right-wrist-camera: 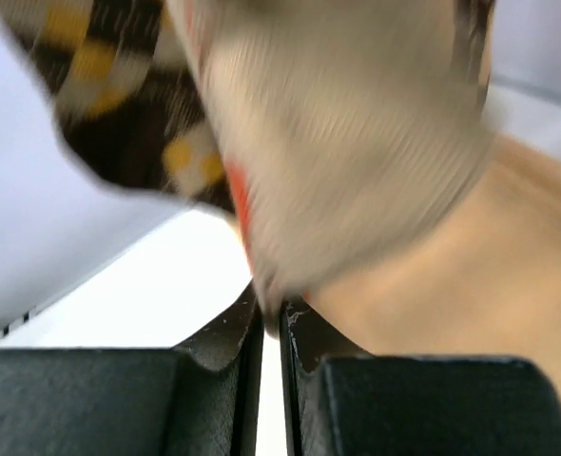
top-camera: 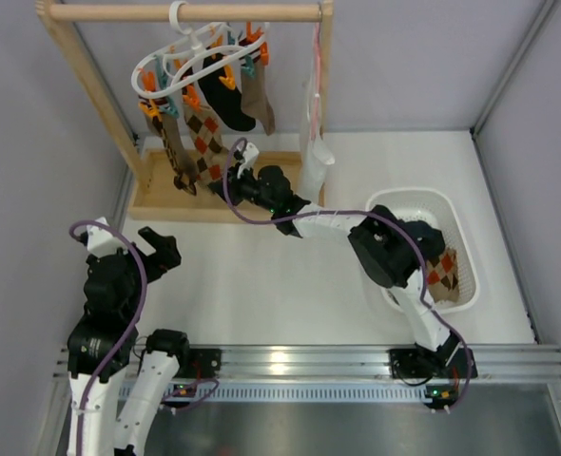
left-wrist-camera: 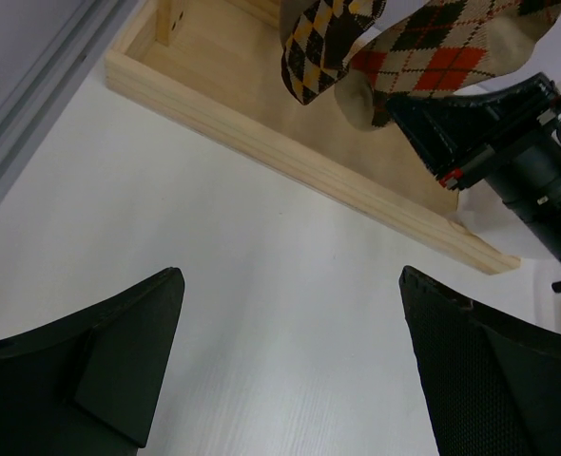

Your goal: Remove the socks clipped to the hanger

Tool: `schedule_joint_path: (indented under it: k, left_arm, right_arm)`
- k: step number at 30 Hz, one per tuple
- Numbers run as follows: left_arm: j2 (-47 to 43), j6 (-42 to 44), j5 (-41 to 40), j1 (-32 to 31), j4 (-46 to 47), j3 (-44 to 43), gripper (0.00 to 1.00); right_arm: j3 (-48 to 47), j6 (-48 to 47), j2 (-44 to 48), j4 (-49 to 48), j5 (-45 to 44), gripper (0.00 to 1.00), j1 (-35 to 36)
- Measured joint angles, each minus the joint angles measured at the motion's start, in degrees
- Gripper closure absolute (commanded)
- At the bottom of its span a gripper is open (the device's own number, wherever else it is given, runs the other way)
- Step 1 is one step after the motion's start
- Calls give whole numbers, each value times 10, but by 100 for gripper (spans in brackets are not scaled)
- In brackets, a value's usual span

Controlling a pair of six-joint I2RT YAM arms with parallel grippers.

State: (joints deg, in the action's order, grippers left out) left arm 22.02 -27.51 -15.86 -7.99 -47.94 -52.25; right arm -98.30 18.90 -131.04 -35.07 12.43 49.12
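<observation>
The white ring hanger (top-camera: 190, 59) hangs by its hook from the wooden rail, and socks hang from its orange and teal clips. They include diamond-checked socks (top-camera: 205, 142), a black sock (top-camera: 231, 109) and a plain brown sock (top-camera: 259, 104). My right gripper (top-camera: 235, 177) reaches under the hanger. In the right wrist view it (right-wrist-camera: 271, 318) is shut on the tan toe of a checked sock (right-wrist-camera: 357, 161), which is blurred. My left gripper (left-wrist-camera: 290, 285) stands open over bare table at the near left, holding nothing. The left wrist view shows the checked sock toes (left-wrist-camera: 423, 57) above the right gripper (left-wrist-camera: 490, 123).
The wooden rail frame (top-camera: 100, 95) has a flat base (top-camera: 166, 201) under the socks. A white cloth with a pink strap (top-camera: 316, 142) hangs at the frame's right post. A white basket (top-camera: 423, 201) at the right holds a checked sock (top-camera: 444, 271).
</observation>
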Motion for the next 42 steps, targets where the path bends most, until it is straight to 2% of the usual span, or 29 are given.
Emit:
schedule_joint_path:
  k: [7, 9, 13, 19, 25, 29, 37, 42]
  left_arm:
    - [30, 0, 66, 0, 0, -35, 1]
    - [51, -4, 90, 0, 0, -73, 1]
    - [109, -9, 118, 0, 11, -179, 2]
    - [253, -9, 140, 0, 33, -342, 1]
    - [387, -9, 141, 0, 40, -455, 2]
    - [444, -1, 135, 0, 39, -496, 1]
    - [489, 24, 104, -3, 37, -537, 1]
    - [529, 46, 49, -38, 38, -581, 1]
  right_arm:
    - [193, -35, 139, -63, -80, 93, 63]
    - [227, -39, 170, -81, -90, 100, 76]
    - [285, -47, 231, -118, -123, 100, 88]
    - [297, -76, 254, -119, -176, 100, 102]
    - [304, -113, 260, -108, -210, 100, 150]
    - [312, -123, 263, -105, -222, 100, 168]
    - [315, -142, 263, -91, -257, 100, 172]
    - [287, -154, 246, -64, -281, 100, 178]
